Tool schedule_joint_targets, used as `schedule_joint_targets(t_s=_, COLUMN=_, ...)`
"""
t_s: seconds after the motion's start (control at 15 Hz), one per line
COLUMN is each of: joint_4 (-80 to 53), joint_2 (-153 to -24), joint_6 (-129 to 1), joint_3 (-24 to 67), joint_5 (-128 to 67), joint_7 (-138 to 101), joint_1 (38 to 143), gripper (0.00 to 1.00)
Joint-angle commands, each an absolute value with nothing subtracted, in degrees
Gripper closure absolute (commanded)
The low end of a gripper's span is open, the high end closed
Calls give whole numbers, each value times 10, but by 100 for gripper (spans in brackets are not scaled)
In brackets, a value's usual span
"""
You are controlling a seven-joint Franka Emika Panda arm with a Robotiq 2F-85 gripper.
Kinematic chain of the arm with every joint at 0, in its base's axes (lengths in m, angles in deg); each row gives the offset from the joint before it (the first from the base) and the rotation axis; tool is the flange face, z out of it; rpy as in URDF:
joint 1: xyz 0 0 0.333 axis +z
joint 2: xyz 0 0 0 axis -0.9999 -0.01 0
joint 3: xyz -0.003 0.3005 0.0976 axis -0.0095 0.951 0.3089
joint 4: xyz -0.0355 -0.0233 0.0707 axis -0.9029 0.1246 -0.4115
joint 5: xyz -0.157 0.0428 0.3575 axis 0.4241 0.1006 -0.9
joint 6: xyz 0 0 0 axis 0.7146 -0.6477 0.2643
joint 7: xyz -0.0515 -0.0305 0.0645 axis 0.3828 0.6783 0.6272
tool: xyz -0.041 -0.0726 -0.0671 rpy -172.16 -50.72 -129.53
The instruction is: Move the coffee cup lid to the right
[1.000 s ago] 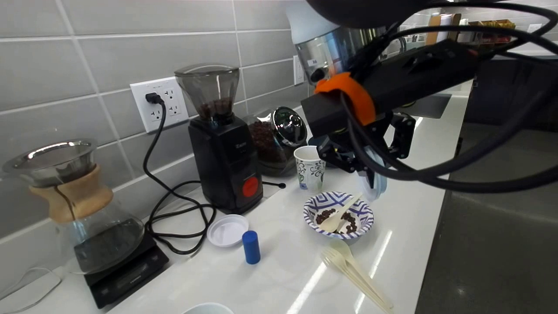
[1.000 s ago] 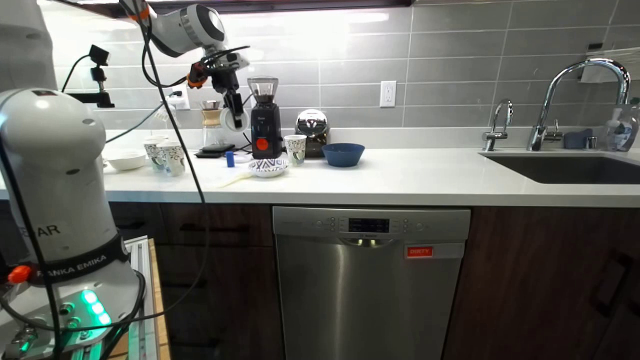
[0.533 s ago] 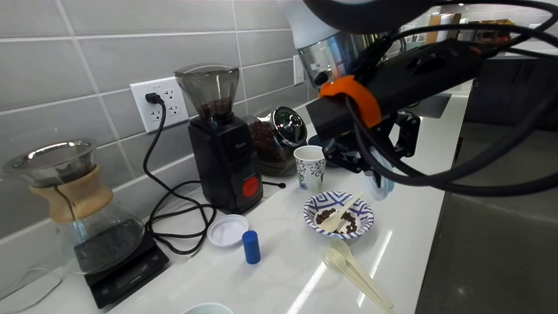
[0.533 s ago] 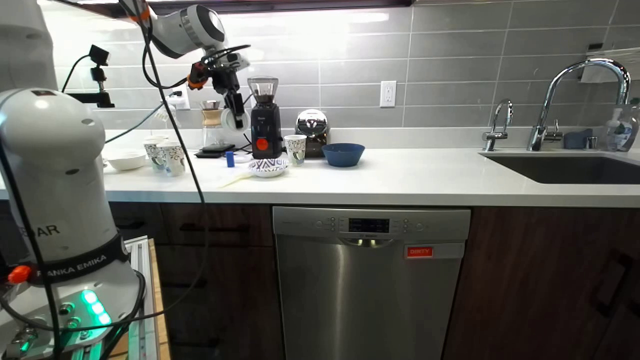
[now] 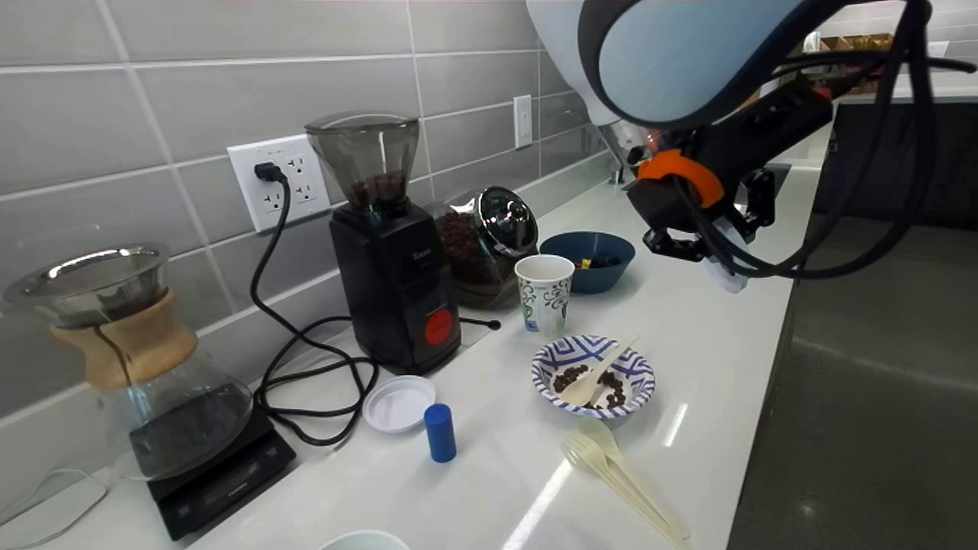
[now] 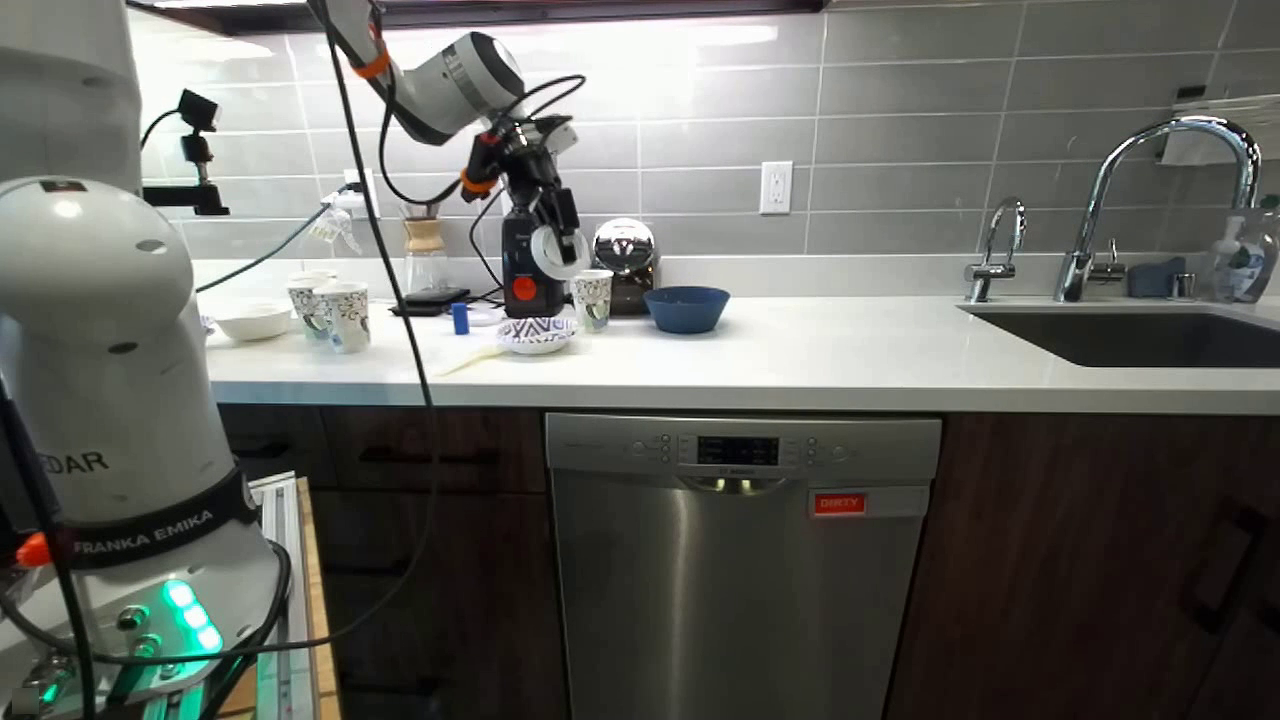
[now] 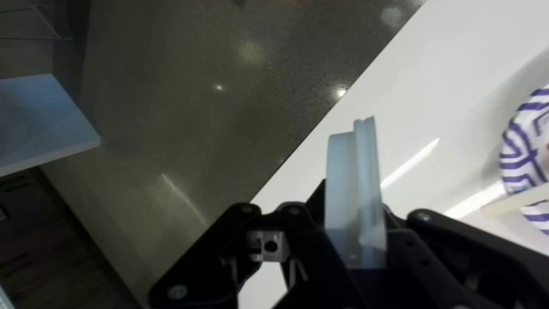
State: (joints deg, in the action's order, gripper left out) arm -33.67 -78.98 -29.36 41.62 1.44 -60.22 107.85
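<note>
The whitish, slightly translucent coffee cup lid [image 7: 357,180] stands on edge between the fingers of my gripper [image 7: 354,206] in the wrist view, pinched from both sides. In an exterior view the lid [image 6: 543,253] shows as a pale ring beside the dark fingertips, up in the air over the counter, in front of the coffee grinder's right side. From another angle, black cables cross in front of the gripper [image 5: 714,248], and only part of the lid [image 5: 726,278] shows below it. My gripper is shut on the lid.
Below are a patterned paper cup [image 5: 545,294], a blue bowl [image 5: 588,263] and a patterned bowl [image 5: 558,397] with a spoon. A plain white disc [image 5: 399,403] lies by a blue cylinder [image 5: 441,433]. Beyond the counter's front edge is floor. Far right is a sink [image 6: 1150,335].
Gripper and lid have moved right along the counter, away from the grinder's left side, mostly in the last half second. The blue bowl, earlier mostly covered by the gripper, now shows.
</note>
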Motion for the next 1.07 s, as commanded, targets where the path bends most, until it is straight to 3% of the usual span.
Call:
schedule_joint_targets(t_s=0.0, joint_4=-259, joint_2=-893, joint_6=-289, joint_3=388, joint_5=70, joint_7=-564, joint_1=1073, gripper=98)
schedule_joint_targets(t_s=0.47, joint_4=-154, joint_2=-1037, joint_6=-289, joint_3=328, joint_5=101, joint_7=-561, joint_1=1084, gripper=98)
schedule_joint_targets(t_s=1.0, joint_4=-89, joint_2=-1092, joint_6=-302, joint_3=314, joint_5=81, joint_7=-554, joint_1=1095, gripper=98)
